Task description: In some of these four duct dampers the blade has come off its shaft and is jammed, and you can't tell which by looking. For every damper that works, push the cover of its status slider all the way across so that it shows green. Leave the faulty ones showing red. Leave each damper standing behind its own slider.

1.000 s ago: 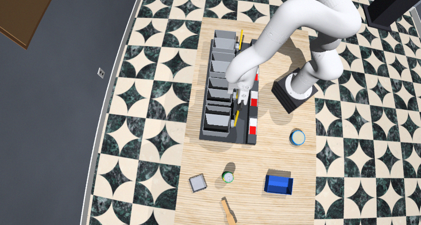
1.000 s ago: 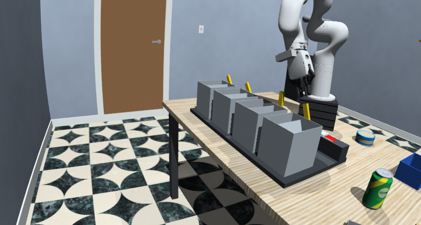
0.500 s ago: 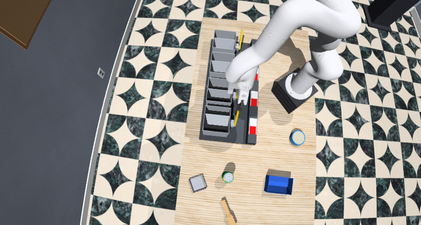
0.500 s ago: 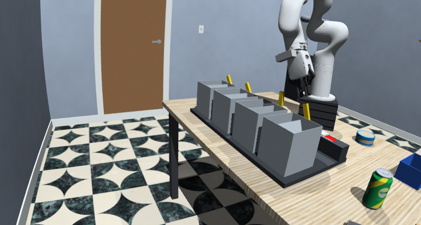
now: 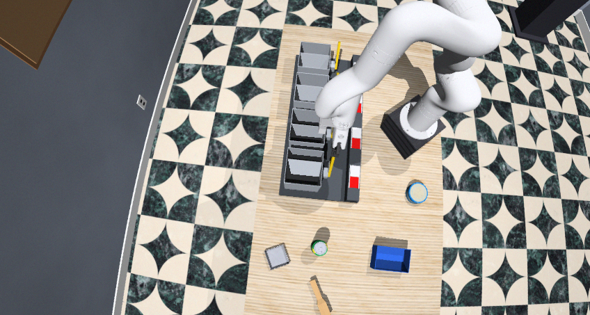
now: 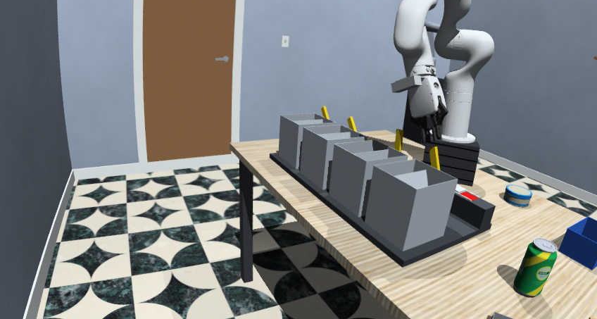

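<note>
Four grey duct dampers stand in a row on a dark base (image 5: 314, 188): the far one (image 5: 315, 55), the second (image 5: 311, 89), the third (image 5: 307, 126) and the near one (image 5: 304, 171). Each has a yellow lever on its side, as on the near damper (image 6: 434, 158) and the third (image 6: 398, 140). Beside them, the near slider (image 5: 354, 175) and the third slider (image 5: 355, 139) show red and white. The arm hides most of the two far sliders. My gripper (image 5: 337, 148) points down beside the third damper, over its lever, fingers partly open and empty; it also shows in the side view (image 6: 431, 125).
The robot base (image 5: 412, 130) stands right of the sliders. A blue-rimmed tin (image 5: 416, 192), a green can (image 5: 319, 247), a blue box (image 5: 390, 258), a grey square block (image 5: 277, 255) and a wooden tool (image 5: 320, 297) lie on the near half of the table.
</note>
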Controlling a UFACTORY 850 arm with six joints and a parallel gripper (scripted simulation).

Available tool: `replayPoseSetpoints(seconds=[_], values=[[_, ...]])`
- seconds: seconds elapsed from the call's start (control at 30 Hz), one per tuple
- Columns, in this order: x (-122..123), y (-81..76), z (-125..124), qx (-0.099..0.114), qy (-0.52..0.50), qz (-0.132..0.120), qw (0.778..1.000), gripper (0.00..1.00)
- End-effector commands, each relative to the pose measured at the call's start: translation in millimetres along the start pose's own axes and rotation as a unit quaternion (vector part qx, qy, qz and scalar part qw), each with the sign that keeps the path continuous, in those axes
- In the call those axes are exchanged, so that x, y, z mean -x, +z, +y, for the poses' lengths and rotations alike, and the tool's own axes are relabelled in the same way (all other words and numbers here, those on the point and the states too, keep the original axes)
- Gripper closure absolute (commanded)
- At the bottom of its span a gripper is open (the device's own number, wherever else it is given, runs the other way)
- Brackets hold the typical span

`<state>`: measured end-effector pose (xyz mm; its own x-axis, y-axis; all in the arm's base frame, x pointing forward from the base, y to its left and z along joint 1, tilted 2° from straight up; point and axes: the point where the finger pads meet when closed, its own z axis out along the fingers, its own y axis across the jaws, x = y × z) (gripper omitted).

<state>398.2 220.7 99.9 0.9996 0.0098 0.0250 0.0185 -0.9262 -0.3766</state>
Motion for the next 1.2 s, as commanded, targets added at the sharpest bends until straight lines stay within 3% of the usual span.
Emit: replayPoseSetpoints(seconds=[0.0,0.53,1.17], values=[[-0.7,6.2,-0.5,-0.001,0.0,0.001,1.0,0.61],[-0.8,40.8,-0.6,-0.001,0.0,0.001,1.0,0.61],[-0.8,63.1,-0.6,-0.001,0.0,0.001,1.0,0.61]])
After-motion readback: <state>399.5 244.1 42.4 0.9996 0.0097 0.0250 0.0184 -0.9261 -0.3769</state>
